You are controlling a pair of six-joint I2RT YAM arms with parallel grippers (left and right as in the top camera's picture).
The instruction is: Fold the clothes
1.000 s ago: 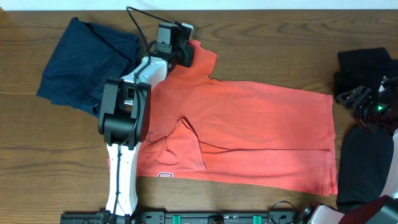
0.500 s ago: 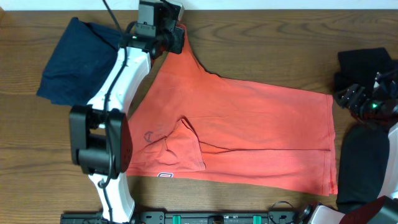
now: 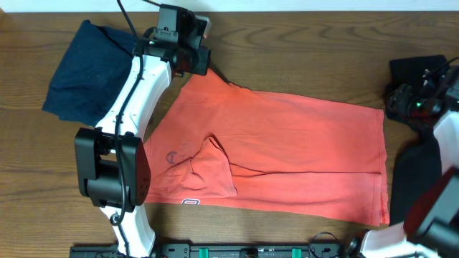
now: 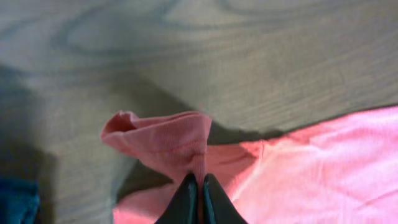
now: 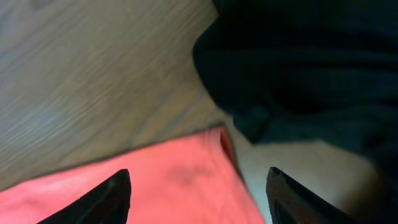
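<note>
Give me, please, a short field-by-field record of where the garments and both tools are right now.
left tool: shut on a pinched fold of the coral T-shirt, at its far left corner
right tool: open, over the shirt's right edge, next to the black garments
coral T-shirt: spread mostly flat on the table
navy garment: folded at the table's far left

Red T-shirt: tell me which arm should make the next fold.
Left. The left end effector is shut on a fold of the T-shirt; the right end effector is open, holding nothing, beside the black garment.
</note>
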